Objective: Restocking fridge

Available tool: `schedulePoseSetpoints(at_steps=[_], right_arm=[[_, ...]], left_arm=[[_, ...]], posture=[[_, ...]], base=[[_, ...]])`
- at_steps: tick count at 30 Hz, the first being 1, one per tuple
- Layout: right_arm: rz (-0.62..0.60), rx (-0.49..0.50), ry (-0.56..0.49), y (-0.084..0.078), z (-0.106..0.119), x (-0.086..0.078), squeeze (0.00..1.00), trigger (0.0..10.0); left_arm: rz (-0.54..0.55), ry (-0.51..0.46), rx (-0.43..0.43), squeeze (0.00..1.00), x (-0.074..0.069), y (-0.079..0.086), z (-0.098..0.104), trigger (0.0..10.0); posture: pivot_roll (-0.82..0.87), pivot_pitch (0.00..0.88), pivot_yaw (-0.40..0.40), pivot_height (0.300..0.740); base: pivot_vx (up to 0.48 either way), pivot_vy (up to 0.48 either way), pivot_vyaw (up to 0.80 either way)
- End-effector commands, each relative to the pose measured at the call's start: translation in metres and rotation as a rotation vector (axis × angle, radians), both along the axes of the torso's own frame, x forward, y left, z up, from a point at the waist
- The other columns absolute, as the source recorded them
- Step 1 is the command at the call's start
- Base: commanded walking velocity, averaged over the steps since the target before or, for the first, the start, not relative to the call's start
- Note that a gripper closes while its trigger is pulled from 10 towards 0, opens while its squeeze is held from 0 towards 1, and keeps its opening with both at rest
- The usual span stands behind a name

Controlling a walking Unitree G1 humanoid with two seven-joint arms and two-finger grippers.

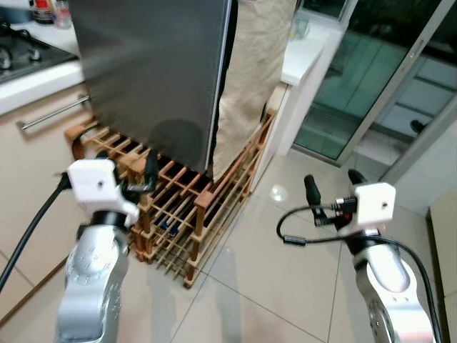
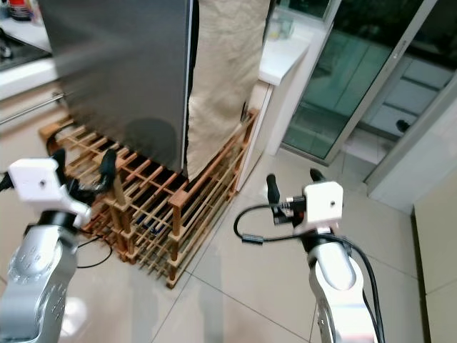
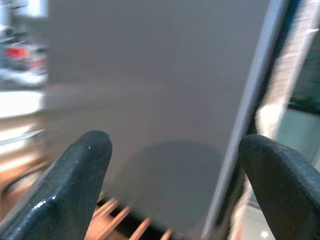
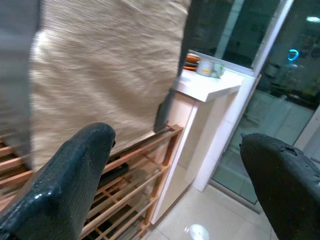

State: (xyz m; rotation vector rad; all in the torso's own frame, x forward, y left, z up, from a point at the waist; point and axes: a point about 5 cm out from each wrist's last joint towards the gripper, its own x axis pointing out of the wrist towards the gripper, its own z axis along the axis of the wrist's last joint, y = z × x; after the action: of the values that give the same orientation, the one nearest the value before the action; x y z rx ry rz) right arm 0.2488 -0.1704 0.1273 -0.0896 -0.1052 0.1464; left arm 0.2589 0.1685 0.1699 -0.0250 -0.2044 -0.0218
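The grey fridge (image 1: 150, 71) stands straight ahead with its door closed, resting on a wooden slatted rack (image 1: 207, 207). A beige cloth (image 1: 250, 78) hangs over the fridge's right side. My left gripper (image 2: 82, 163) is raised low in front of the fridge door, open and empty. In the left wrist view the left gripper (image 3: 175, 165) faces the grey door and its right edge. My right gripper (image 1: 333, 182) hovers over the tiled floor to the right of the rack, open with nothing in it. In the right wrist view the right gripper (image 4: 175, 165) faces the cloth and the rack.
A stove top (image 1: 21, 50) and a counter with a drawer handle (image 1: 53, 114) lie to the left. A white counter (image 1: 303, 53) with cups stands right of the fridge, with a glass sliding door (image 1: 385, 64) beyond. Glossy tiled floor (image 1: 271, 286) spreads ahead on the right.
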Motion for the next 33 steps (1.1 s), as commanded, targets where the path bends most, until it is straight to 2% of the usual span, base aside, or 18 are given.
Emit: schedulePoseSetpoints(at_steps=[1,4,15,19,21,26,29,33], right_arm=[[-0.011,-0.02,0.001,-0.004,-0.002,0.003,0.0,10.0],[-0.022,-0.025,-0.011,-0.001,-0.003,0.007,0.0,10.0],[-0.048,0.004,-0.039,0.013,-0.006,0.011,0.0,10.0],[-0.056,0.007,-0.046,0.013,-0.006,0.011,0.0,10.0],[-0.06,0.007,-0.049,0.013,-0.006,0.012,0.0,10.0],[-0.047,-0.001,-0.051,0.015,-0.006,0.013,0.0,10.0],[-0.031,-0.01,-0.053,0.016,-0.005,0.015,0.0,10.0],[-0.016,-0.018,-0.059,0.016,-0.003,0.016,0.0,10.0]], left_arm=[[-0.077,0.0,-0.002,0.0,0.004,-0.015,0.0,10.0],[-0.133,-0.007,0.035,0.0,0.009,-0.023,0.003,10.0],[-0.246,-0.049,0.029,0.0,0.026,-0.021,0.025,10.0],[-0.264,-0.055,0.033,0.0,0.03,-0.021,0.029,10.0],[-0.27,-0.054,0.02,0.0,0.036,-0.02,0.031,10.0],[-0.275,-0.049,0.023,0.0,0.039,-0.021,0.031,10.0],[-0.277,-0.021,-0.014,0.0,0.041,-0.026,0.026,10.0],[-0.264,0.043,-0.188,0.0,0.047,-0.034,0.021,10.0]], posture=[[-0.12,0.0,-0.074,0.74],[-0.12,0.0,-0.034,0.74],[-0.14,0.0,0.057,0.74],[-0.14,0.0,0.059,0.74],[-0.14,0.0,0.048,0.74],[-0.14,0.0,0.033,0.74],[-0.14,0.0,0.024,0.74],[-0.15,0.0,0.019,0.74]], base=[[0.461,0.0,0.0],[0.303,0.0,-0.22],[0.0,0.0,-0.76],[0.0,0.0,-0.75],[0.0,0.0,0.0],[0.0,0.0,0.0],[0.0,0.0,0.0],[0.0,0.0,0.0]])
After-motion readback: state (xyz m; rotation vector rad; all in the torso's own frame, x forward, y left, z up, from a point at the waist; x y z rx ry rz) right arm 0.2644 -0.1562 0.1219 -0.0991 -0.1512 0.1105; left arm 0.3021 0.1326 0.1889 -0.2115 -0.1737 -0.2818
